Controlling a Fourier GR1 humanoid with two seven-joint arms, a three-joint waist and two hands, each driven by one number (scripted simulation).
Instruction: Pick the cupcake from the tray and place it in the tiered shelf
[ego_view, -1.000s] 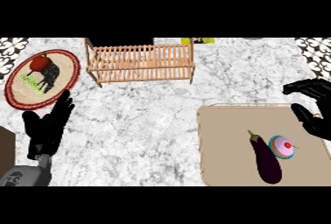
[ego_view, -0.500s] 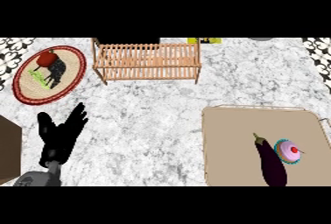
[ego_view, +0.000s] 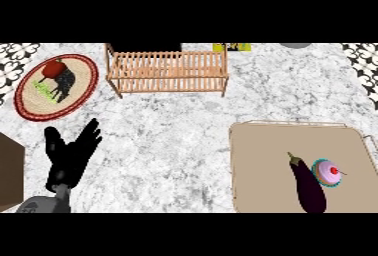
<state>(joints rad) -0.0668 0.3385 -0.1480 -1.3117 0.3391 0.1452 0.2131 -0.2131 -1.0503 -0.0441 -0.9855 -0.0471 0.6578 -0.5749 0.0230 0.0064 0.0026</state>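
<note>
The tray (ego_view: 251, 165), a beige sheet with a thin raised rim, lies on the marble worktop (ego_view: 170, 150) at the right of the head view; its lower edge is cut off by the frame. On it sits the cupcake (ego_view: 329, 172), pink-frosted with a red cherry on top and a teal wrapper, near the tray's right side. A dark purple eggplant (ego_view: 307, 184) lies just beside the cupcake on its left, lengthwise with its stem end pointing up the view; whether the two touch cannot be told.

The tiered shelf (ego_view: 167, 72), a slatted wooden rack, stands at the far edge of the worktop, well apart from the tray. Nothing shows on its slats.

At the far left a round woven plate (ego_view: 85, 82) with a red rim holds a red fruit or vegetable, a dark shape and something green, too small to name.

The left hand (ego_view: 68, 155) shows at the lower left over the worktop, fingers straight and spread apart, holding nothing, with the grey forearm cut off below. The right hand is out of the view.

A brown block (ego_view: 9, 172) is cut off at the left edge, and a yellow object (ego_view: 232, 47) and a grey one (ego_view: 295, 44) are only partly seen at the top.
</note>
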